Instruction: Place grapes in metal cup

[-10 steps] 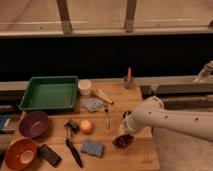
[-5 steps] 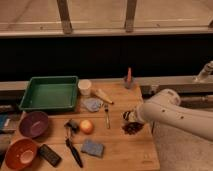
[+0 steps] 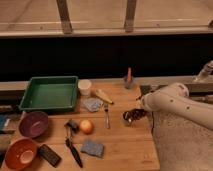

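Observation:
The grapes [image 3: 133, 116], a dark reddish-purple bunch, hang at my gripper [image 3: 138, 113] just above the right part of the wooden table [image 3: 120, 150]. The gripper comes in from the right on a white arm [image 3: 175, 102] and is shut on the bunch. The metal cup stands at the table's middle right, right by the grapes. A small grey cylinder stands at the table's back edge, with a reddish thing upright at it. It is behind the gripper and apart from it.
A green tray [image 3: 50, 92] is at the back left with a white cup [image 3: 85, 87] beside it. A purple bowl [image 3: 33, 123] and an orange bowl [image 3: 20, 152] are at the left. An orange fruit [image 3: 87, 126], a fork [image 3: 106, 116], a blue sponge [image 3: 92, 148] and a cloth [image 3: 93, 104] lie mid-table.
The gripper has lifted the grapes from the table's front right and carried them back toward the middle right. The arm has drawn back with it.

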Motion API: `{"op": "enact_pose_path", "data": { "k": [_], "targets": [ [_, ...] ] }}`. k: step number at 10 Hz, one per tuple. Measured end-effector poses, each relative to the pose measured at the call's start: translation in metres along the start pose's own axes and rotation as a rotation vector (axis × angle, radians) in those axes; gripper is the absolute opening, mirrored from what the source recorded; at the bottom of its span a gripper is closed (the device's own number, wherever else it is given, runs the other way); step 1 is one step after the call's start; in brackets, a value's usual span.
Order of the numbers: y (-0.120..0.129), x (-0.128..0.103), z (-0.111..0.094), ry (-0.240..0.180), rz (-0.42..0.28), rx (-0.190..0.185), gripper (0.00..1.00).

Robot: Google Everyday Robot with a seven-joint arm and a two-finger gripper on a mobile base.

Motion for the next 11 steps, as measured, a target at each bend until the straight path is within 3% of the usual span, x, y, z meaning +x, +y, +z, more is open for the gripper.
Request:
{"op": "enact_pose_path", "data": {
  "k": [3,6,9,11],
  "targets": [
    [0.017,-0.005,0.015,0.021,-0.02,-0.021,0.03],
    [0.029,0.007,0.023,0.052,-0.038,-0.015,0.31],
    [0.04,0.018,0.033,0.084,-0.047,-0.035,0.64],
    [0.044,0.024,0.038,0.104,-0.055,-0.047,0.76]
  ]
}}
